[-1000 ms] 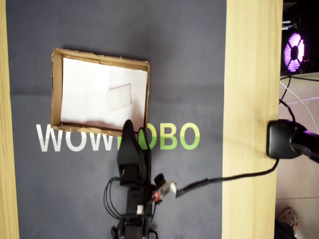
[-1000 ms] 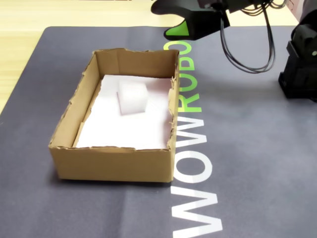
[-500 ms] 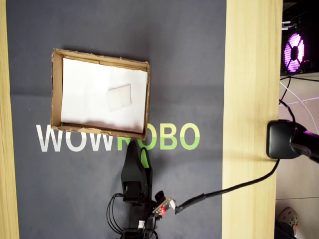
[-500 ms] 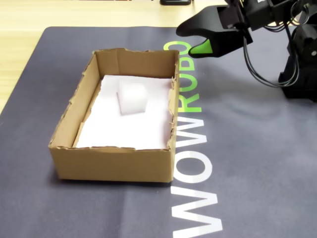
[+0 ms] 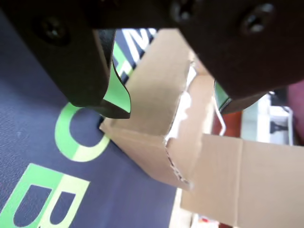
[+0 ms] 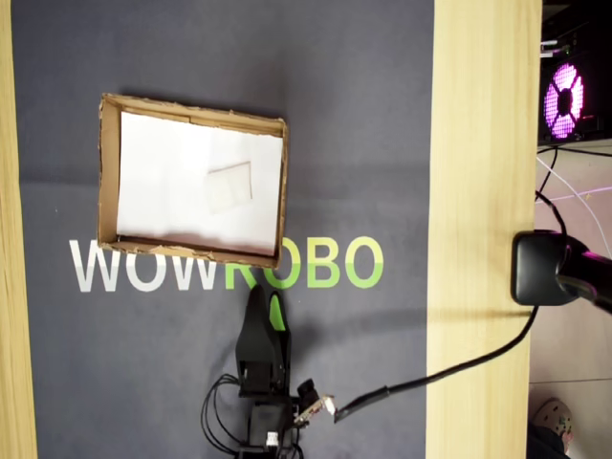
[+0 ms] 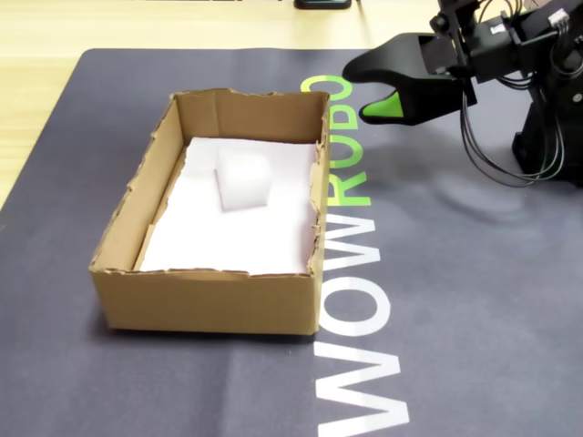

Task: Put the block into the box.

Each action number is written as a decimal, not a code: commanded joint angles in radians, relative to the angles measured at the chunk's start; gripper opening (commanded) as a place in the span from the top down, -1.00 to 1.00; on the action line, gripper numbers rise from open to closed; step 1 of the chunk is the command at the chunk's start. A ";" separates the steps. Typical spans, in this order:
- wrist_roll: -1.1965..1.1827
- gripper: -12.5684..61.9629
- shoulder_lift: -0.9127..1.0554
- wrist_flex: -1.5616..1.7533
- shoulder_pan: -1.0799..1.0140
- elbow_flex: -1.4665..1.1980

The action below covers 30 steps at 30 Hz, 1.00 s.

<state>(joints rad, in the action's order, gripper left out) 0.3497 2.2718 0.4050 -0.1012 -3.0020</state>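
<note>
In the wrist view the gripper [image 5: 173, 107] has its two black jaws spread apart with nothing between them, and a torn corner of the cardboard box [image 5: 161, 123] sits just ahead of the tips. From overhead, the white foam block [image 6: 229, 186] lies flat on the box's white paper lining [image 6: 163, 186], beyond the pincer's tip, the box's long axis running across the pincer's pointing direction. In the fixed view the block rests inside the box to the left of the raised, empty pincer, which stands clear of the box wall over the dark mat [image 7: 474, 300].

Wrist view: box [image 5: 156, 142] fairly sharp, far part hidden by gripper at top.
</note>
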 commanded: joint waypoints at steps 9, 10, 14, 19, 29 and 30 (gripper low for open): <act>-0.060 -0.22 0.107 0.206 0.000 -0.078; -0.064 -0.22 0.107 0.209 0.000 -0.084; -0.069 -0.22 0.107 0.229 0.003 -0.097; -0.094 -0.23 0.106 0.233 0.008 -0.107; -0.202 -0.25 0.106 0.212 0.026 -0.107; -0.202 -0.25 0.106 0.212 0.028 -0.107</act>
<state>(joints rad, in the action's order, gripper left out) 0.1519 2.2718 0.5384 -0.0736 -3.0741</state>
